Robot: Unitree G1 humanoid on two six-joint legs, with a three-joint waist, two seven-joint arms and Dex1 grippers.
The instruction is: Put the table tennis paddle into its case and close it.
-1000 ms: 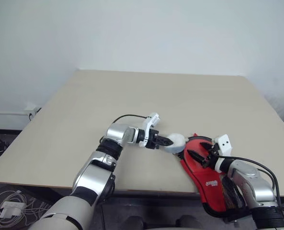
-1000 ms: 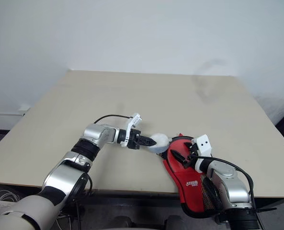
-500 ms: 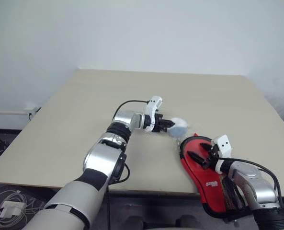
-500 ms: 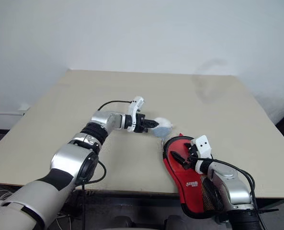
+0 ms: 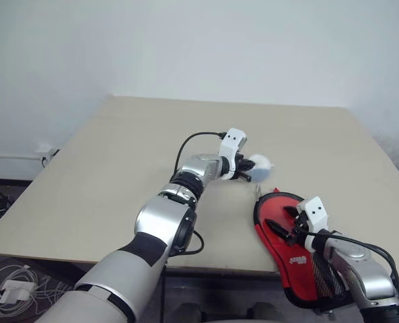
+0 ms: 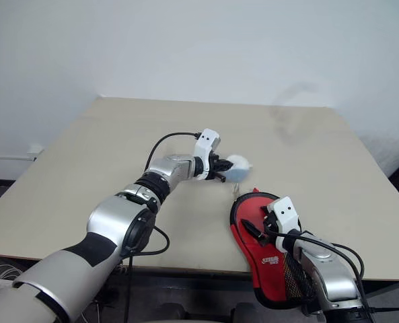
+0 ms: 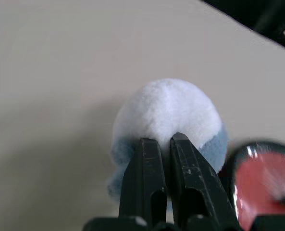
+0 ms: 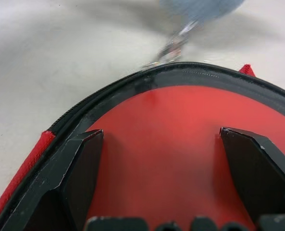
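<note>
The case (image 5: 300, 264) bears a small white printed label, too small to read.

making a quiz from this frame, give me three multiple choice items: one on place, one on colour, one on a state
1. Where does the case lie?
A. table's far left corner
B. near edge, by the right gripper
C. on the floor

2. What colour is the ball?
A. white and pale blue
B. green
C. black

3. The left gripper is:
A. wide open
B. shut on the case
C. shut on the ball

Answers:
1 B, the case lies under the right arm at the near edge.
2 A, the wrist view shows it.
3 C, its fingers pinch the ball.
</note>
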